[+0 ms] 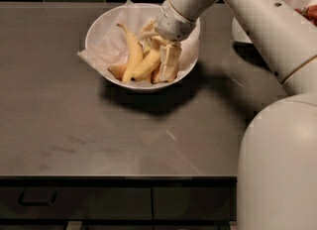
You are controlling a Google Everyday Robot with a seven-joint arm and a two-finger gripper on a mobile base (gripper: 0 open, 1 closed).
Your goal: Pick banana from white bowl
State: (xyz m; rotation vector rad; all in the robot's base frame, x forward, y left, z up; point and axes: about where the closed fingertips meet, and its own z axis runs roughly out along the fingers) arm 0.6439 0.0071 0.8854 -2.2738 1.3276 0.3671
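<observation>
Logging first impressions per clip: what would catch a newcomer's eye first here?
The white bowl of yellow bananas at the back of the dark counter, with the gripper down inside it among the fruit. The robot's pale arm slants in from the upper right, its base filling the lower right corner.

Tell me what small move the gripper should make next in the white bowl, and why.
Probably take hold of the banana right beside it. The gripper is low inside the white bowl, at the right of the pile and against that banana, and no banana is lifted out yet.
</observation>
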